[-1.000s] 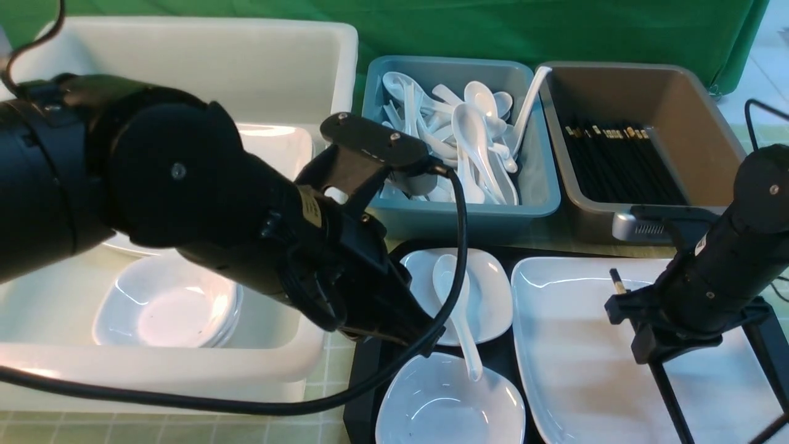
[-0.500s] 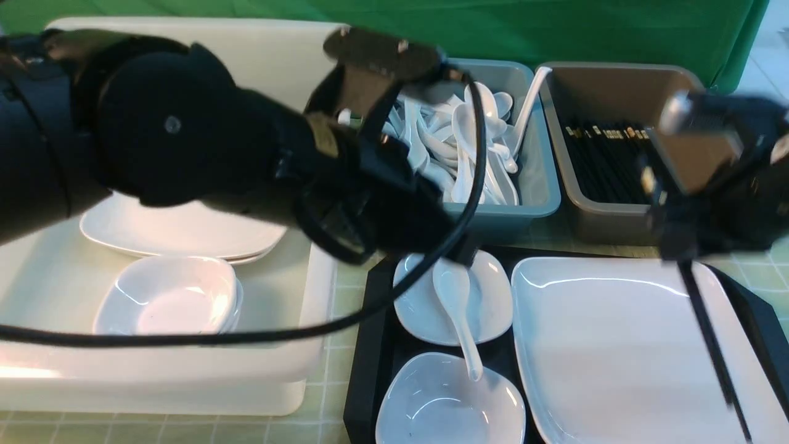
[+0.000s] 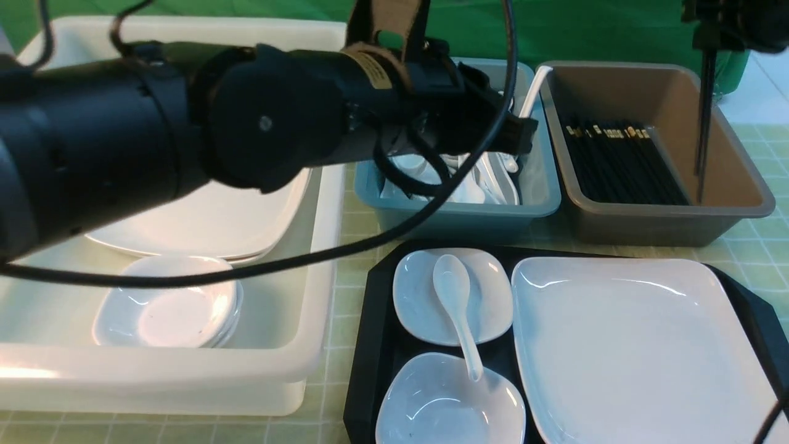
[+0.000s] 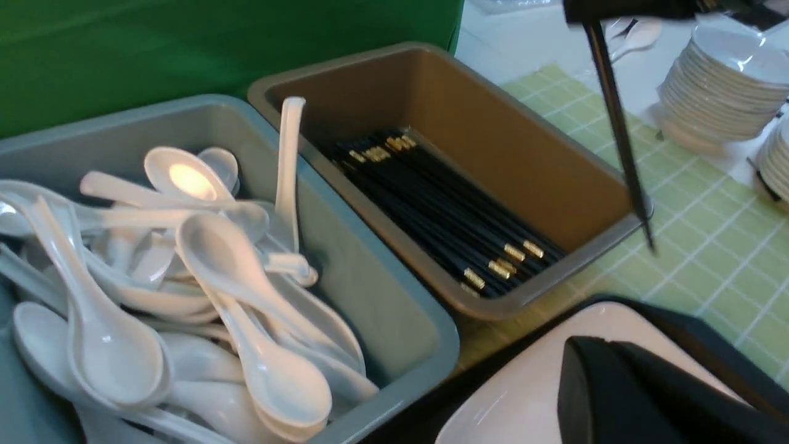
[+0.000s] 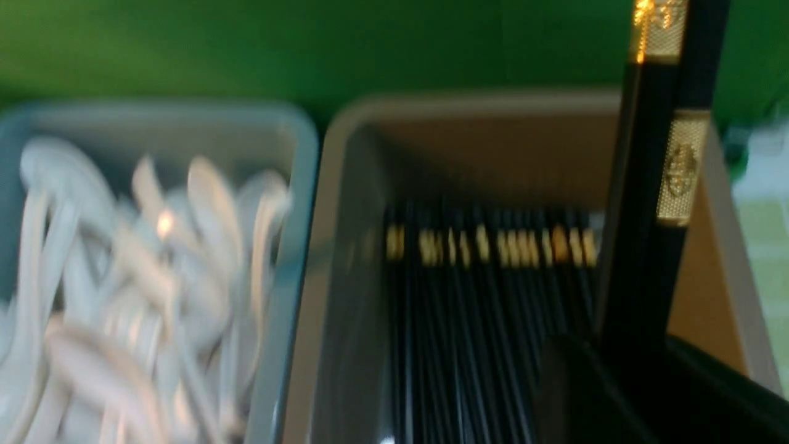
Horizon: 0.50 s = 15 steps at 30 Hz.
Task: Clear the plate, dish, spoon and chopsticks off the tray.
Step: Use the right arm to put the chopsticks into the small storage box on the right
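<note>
R. gripper (image 3: pixel 709 40) clamps the chopsticks (image 3: pixel 703 123) near their gold-banded ends, tips hanging down at the grey-brown bin (image 3: pixel 733 203) (stocked w/ more pairs), prob. to drop them in. L. gripper (image 4: pixel 592 382), clenched on nothing, hovers by the spoon bin (image 3: pixel 542 203). Plate (image 3: pixel 622 351) & spoon (image 3: pixel 456 308) sit on the tray (image 3: pixel 370 345).

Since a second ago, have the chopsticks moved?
Yes. The chopsticks have left the plate, lifted up and away from the robot, and now hang tip-down from the right gripper over the grey-brown bin.
</note>
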{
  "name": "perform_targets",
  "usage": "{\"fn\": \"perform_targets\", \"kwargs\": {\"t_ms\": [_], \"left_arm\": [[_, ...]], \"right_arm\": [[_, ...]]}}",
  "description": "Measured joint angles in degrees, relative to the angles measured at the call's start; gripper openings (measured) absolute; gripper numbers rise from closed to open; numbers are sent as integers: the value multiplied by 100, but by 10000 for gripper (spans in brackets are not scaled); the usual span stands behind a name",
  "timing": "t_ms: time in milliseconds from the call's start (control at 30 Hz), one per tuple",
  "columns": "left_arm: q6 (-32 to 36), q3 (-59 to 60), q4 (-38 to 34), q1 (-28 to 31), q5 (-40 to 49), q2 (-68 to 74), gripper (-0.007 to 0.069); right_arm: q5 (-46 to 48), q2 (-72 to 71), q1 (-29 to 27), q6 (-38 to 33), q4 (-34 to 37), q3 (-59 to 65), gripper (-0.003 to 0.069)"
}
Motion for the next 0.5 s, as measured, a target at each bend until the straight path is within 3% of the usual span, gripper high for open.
{"fn": "perform_targets", "kwargs": {"t_ms": [267, 500], "left_arm": [[0, -18, 0, 0, 329, 102, -19], [-6, -29, 114, 0, 975, 102, -19]], "right_arm": [[-1025, 1010, 0, 109, 6, -445, 106], [-1173, 1532, 0, 103, -5, -445, 135]]}}
